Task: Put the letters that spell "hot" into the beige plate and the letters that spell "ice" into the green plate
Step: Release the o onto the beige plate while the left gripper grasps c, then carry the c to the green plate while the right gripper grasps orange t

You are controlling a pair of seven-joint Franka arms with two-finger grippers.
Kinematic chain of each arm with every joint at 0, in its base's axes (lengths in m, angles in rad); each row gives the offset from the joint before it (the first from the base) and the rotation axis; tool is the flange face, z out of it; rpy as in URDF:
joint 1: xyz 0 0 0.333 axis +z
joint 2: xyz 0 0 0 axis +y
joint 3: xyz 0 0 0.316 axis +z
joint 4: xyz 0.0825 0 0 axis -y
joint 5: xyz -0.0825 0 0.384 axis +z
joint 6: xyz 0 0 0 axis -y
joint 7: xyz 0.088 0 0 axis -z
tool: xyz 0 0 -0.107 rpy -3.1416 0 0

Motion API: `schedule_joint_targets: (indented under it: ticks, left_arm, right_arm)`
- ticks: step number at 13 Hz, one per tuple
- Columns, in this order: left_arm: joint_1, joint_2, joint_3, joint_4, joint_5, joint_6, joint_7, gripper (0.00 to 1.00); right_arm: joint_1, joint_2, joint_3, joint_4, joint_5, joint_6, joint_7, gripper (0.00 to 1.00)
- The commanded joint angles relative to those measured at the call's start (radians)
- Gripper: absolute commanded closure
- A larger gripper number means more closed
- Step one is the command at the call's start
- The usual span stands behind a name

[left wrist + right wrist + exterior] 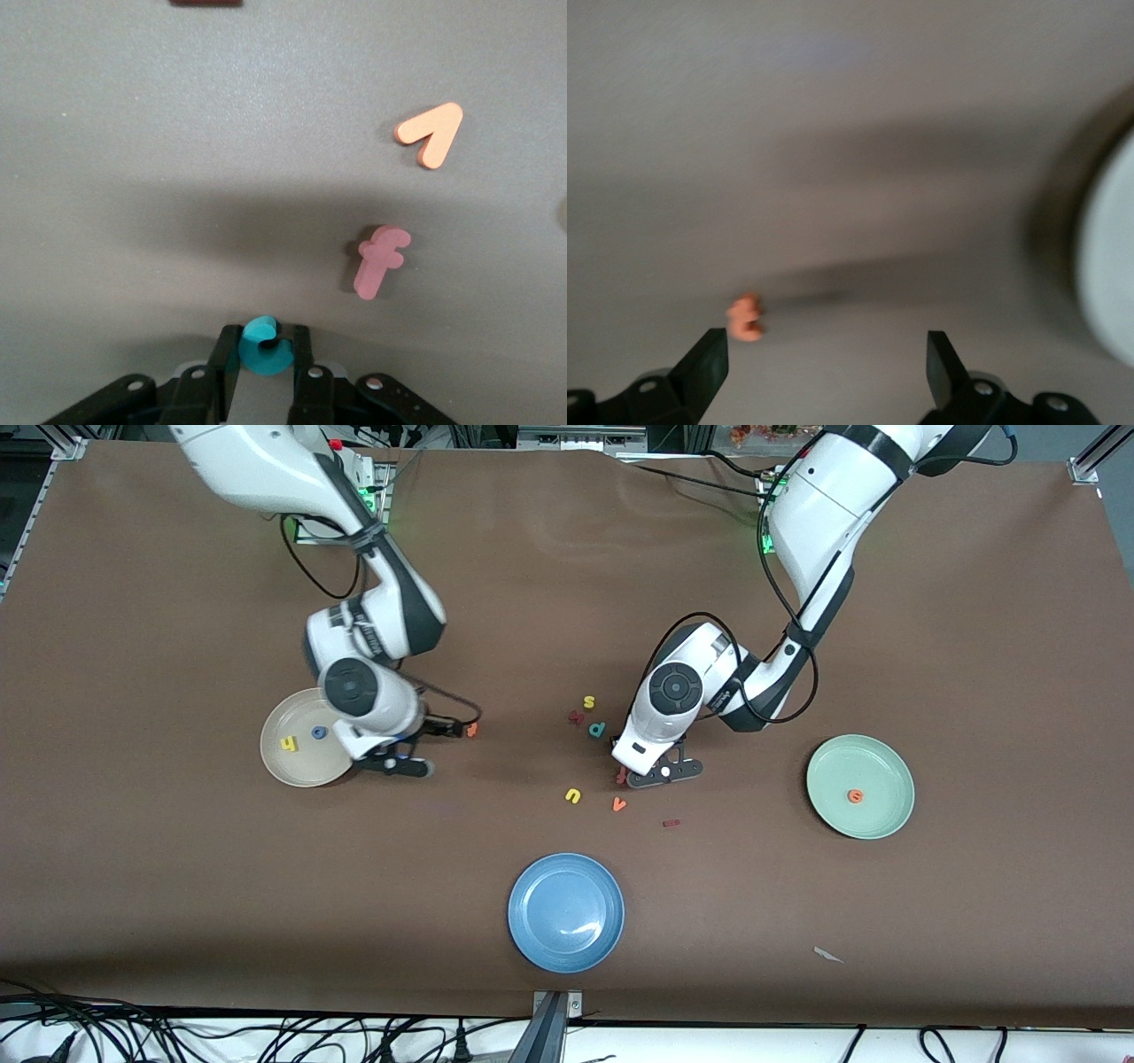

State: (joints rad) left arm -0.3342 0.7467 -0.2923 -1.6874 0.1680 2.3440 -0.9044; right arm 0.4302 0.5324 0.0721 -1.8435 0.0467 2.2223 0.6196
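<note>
The teal "c" [263, 352] sits pinched between the two fingers of my left gripper [266, 336], which is low over the middle of the table [660, 773]. The dark red "i" [671, 823] lies nearer the front camera. The orange "e" [855, 796] rests in the green plate [890, 766]. The beige plate [301, 766] holds the yellow "h" [288, 743] and blue "o" [318, 732]. My right gripper [403, 764] stands open beside that plate. The orange "t" [471, 729] lies on the table close to one fingertip [709, 359].
A reddish "f" [381, 261] and an orange "v" [431, 133] lie close to my left gripper. A yellow "u" [573, 795], yellow "s" [588, 702] and teal "p" [597, 729] are scattered around it. A blue plate [565, 911] sits near the table's front edge.
</note>
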Motion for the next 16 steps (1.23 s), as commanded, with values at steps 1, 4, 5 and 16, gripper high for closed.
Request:
schedule_joint_targets:
  ticks: [1,4,5,16]
  left_arm:
    - [-0.008,0.031,0.009,0.021,0.057,0.032,-0.036,0.76]
    - [-0.008,0.033,0.009,0.021,0.068,0.031,-0.039,0.79]
    - [-0.002,0.029,0.008,0.024,0.068,0.025,-0.036,0.8]
    - [0.205,-0.151,0.004,0.029,0.07,-0.287,0.253,0.88]
  right_arm:
    - [0.041,0.038,-0.006,0.001,0.008,0.056,0.057,0.01]
    - [0.067,0.064,-0.008,0.001,-0.004,0.111,0.069,0.07]
    - [0.073,0.067,-0.008,0.001,-0.005,0.125,0.066,0.09]
    - [0.079,0.09,-0.008,-0.008,-0.015,0.149,0.068,0.51]
